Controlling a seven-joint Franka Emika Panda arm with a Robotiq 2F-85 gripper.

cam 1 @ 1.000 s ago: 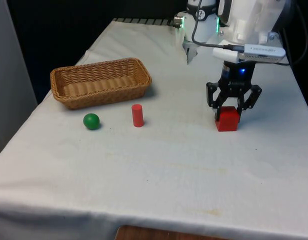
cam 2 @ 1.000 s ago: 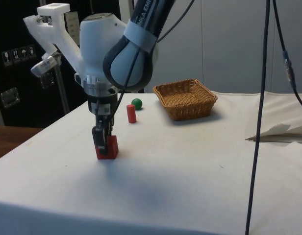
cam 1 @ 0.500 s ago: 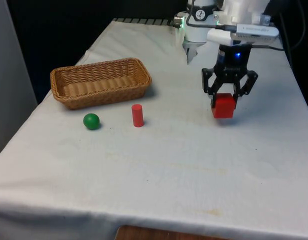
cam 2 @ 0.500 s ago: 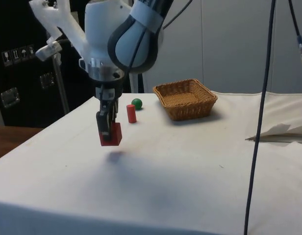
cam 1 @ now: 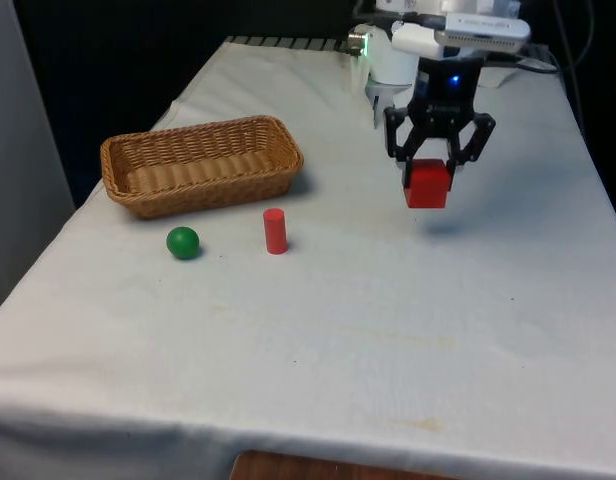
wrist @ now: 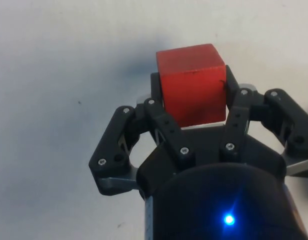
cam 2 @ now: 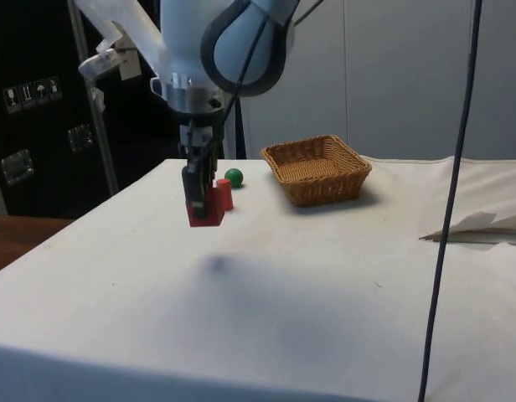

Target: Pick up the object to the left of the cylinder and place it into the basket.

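Observation:
My gripper (cam 1: 429,177) is shut on a red cube (cam 1: 426,191) and holds it in the air above the cloth, at the front view's right, with its shadow on the cloth beneath. The wrist view has the cube (wrist: 190,75) clamped between the two fingers of the gripper (wrist: 192,98). A red cylinder (cam 1: 275,230) stands upright near mid-table. A green ball (cam 1: 183,242) lies to its left in the front view. Behind them sits a wicker basket (cam 1: 278,128). In the side view the held cube (cam 2: 208,213) partly covers the cylinder (cam 2: 227,188).
A crumpled fold of white cloth (cam 2: 476,228) lies at the side view's right. A thin dark cable (cam 2: 446,209) hangs down in front of the side camera. The green ball (cam 2: 234,177) and basket (cam 2: 318,188) lie beyond the gripper (cam 2: 199,191).
The gripper has lifted the red cube off the cloth and carried it up and towards the front view's left. The ball, cylinder and basket have not moved.

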